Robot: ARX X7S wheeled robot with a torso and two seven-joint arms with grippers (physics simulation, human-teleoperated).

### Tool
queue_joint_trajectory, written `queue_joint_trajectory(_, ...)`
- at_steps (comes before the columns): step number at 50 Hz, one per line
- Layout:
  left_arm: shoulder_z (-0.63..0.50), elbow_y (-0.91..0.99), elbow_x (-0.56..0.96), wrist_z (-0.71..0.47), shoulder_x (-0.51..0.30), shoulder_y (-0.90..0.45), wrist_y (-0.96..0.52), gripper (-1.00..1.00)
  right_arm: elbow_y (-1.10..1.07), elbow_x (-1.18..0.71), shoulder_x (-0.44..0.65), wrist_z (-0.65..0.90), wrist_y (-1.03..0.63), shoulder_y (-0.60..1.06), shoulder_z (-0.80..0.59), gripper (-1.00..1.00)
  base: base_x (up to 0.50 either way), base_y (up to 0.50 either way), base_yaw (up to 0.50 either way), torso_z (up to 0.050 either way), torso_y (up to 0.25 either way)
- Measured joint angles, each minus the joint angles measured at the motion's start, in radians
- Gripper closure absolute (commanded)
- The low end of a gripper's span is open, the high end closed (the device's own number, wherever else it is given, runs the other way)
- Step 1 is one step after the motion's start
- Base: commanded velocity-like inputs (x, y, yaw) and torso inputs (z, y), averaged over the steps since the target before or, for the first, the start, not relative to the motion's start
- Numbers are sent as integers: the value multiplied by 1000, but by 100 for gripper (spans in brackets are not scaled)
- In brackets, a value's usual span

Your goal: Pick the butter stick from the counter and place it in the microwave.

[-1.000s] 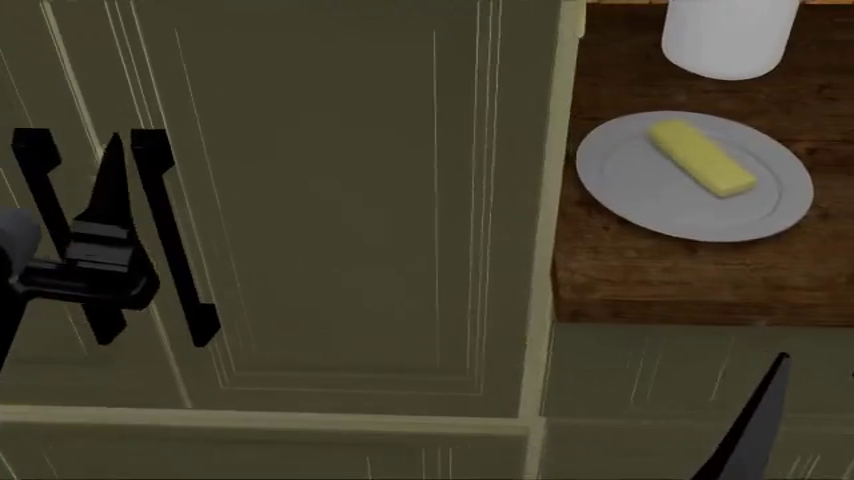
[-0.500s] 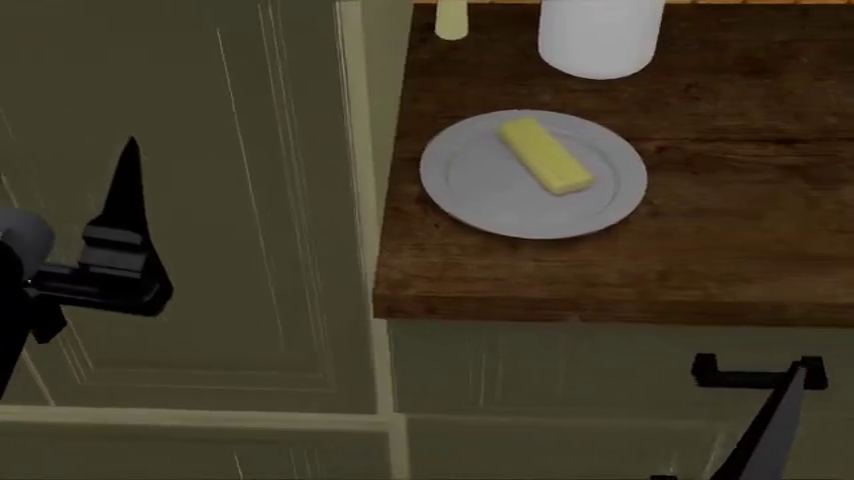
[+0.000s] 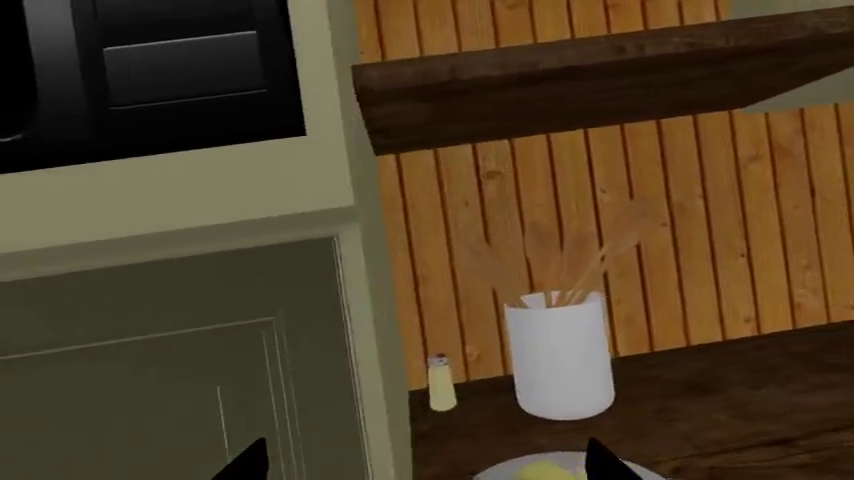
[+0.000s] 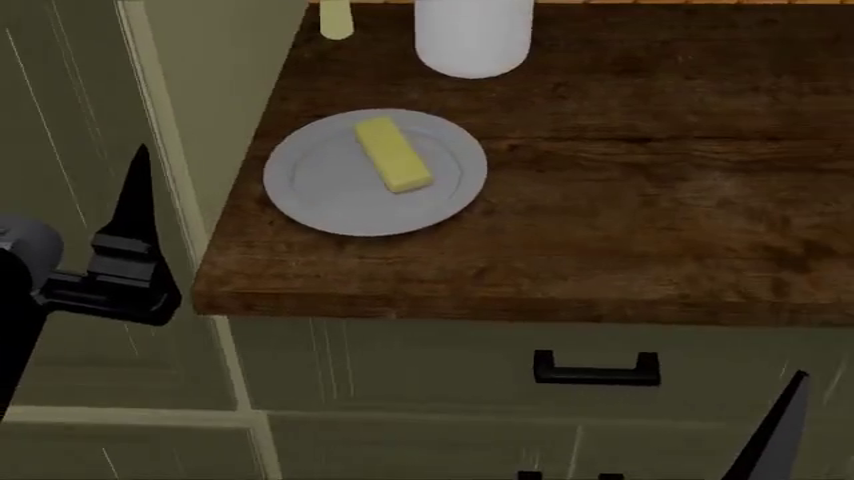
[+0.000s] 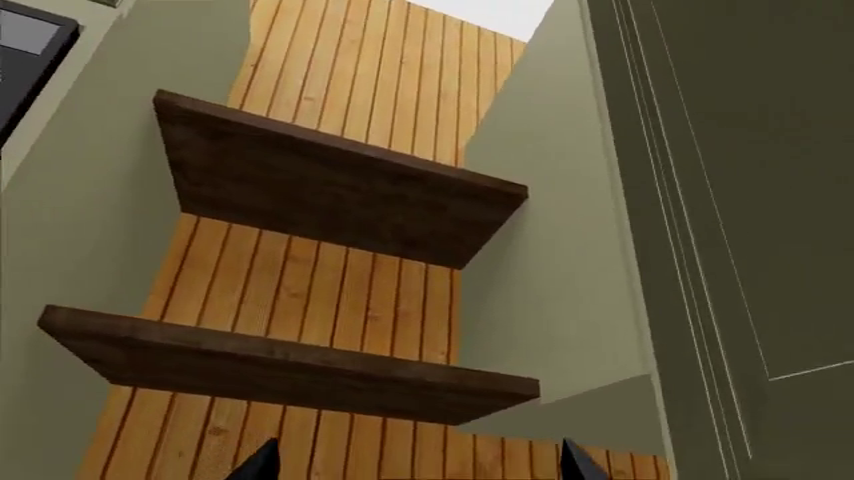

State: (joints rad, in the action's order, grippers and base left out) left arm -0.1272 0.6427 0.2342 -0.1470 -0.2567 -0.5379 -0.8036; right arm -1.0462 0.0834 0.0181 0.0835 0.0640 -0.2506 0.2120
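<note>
The butter stick is a pale yellow block lying on a round grey plate near the left end of the dark wood counter. My left gripper hangs in front of the tall cabinet, left of the counter and below its top. It is open and empty. In the left wrist view the left gripper frames the plate rim and the butter stick low between its tips. The black microwave sits high in the cabinet. My right gripper is low at the right, open and empty, and in its wrist view the right gripper faces the wall.
A white utensil holder and a small yellow shaker stand at the counter's back. A black drawer handle is under the front edge. Two dark wooden shelves hang on the plank wall. The tall cabinet side adjoins the counter.
The head view has swung to the right: plate, butter stick and counter slid left in the picture, and the drawer handle came into view. Both grippers kept their places and stayed open.
</note>
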Motion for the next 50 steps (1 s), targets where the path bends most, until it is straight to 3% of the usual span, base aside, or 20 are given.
queue_joint_trajectory(22,-7,-1,11,-8,-6,-4,2,-100,0,13,0,-7,-17,13,-8,-100,0,-498,0,0,0)
queue_joint_trajectory(32,-6,-3,17,-12,-10,-1,9,-100,0,45,0,-13,-32,23,-26,-100,45,0,0,0,0)
queue_joint_trajectory(50,0,-1,26,-19,-19,-1,11,-100,0,86,0,-25,-44,33,-54,-100,497,-1,0,0,0)
